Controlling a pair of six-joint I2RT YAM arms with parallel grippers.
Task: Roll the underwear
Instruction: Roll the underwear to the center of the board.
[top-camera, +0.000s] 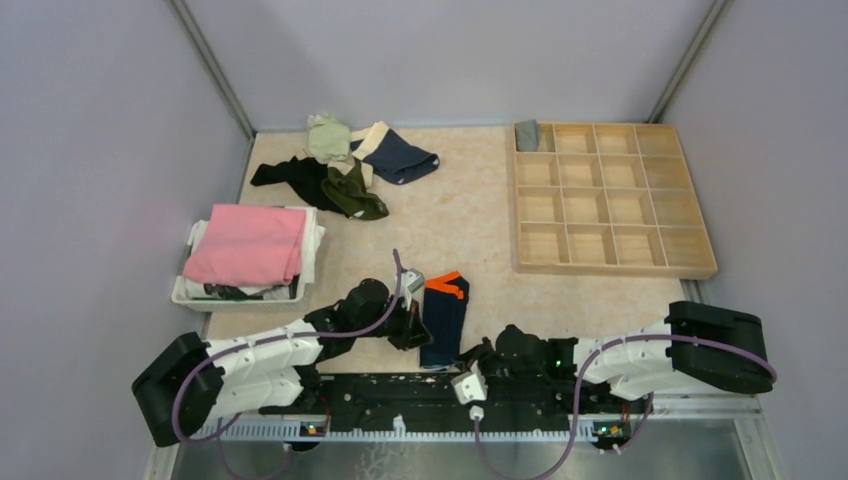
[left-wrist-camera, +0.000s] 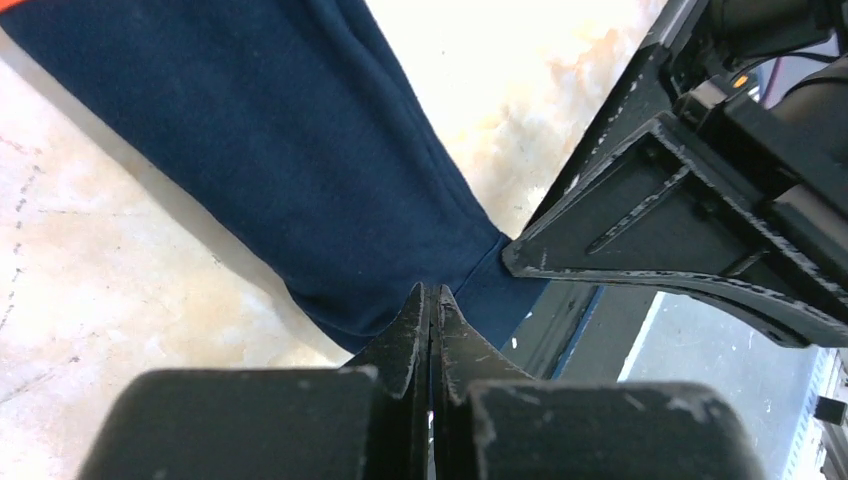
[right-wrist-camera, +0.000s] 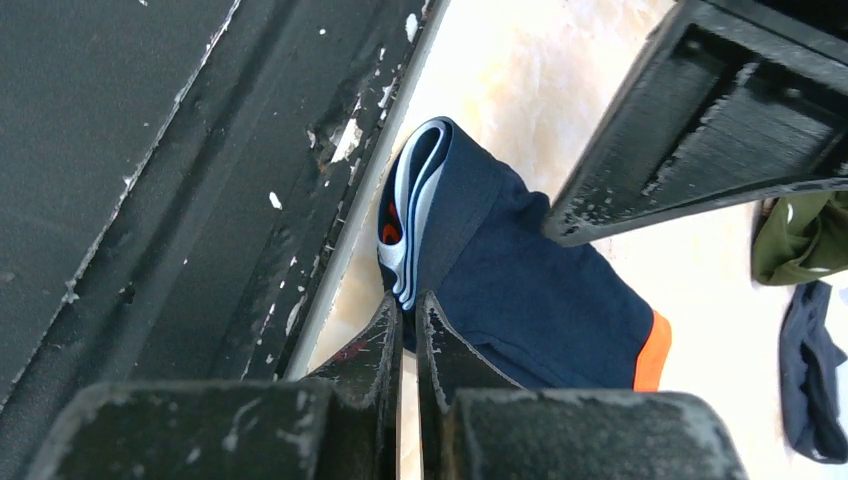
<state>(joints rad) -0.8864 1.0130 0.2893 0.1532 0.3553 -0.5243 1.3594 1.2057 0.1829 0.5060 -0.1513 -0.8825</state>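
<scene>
1. At the near edge of the surface (top-camera: 450, 220), about midway along it, I have both arms folded low over the navy underwear (top-camera: 445, 315).
2. The left end effector (left-wrist-camera: 432, 295) is clenched, with no gap between its fingertips. They hover over the garment near its left side, and the cloth lies smooth beneath them, so I read it as not pinched.
3. The right end effector (right-wrist-camera: 410, 305) is also clenched, gripping the same garment beside the folded pale-blue waistband (right-wrist-camera: 410, 200). The waistband stands up on edge just past its tips, right against the black rail (right-wrist-camera: 150, 150) at the near edge.
4. In the left wrist view, the right arm's fingers touch the hem just beside my left tips.
5. The navy underwear lies flat as a narrow strip running from the near edge towards the far edge, with its orange band (top-camera: 447, 285) at the far end.
6. At the left edge, a white basket (top-camera: 185, 295) holds a folded pink cloth (top-camera: 248, 243).
7. Towards the far-left corner there is a loose heap: a black garment (top-camera: 290, 175), an olive pair (top-camera: 352, 192), a pale green garment (top-camera: 328, 137) and a navy pair with a beige waistband (top-camera: 400, 155).
8. Along the right edge, reaching to the far-right corner, a wooden tray (top-camera: 610, 265) of square compartments holds one grey roll (top-camera: 527, 135) in its far-left compartment.
</scene>
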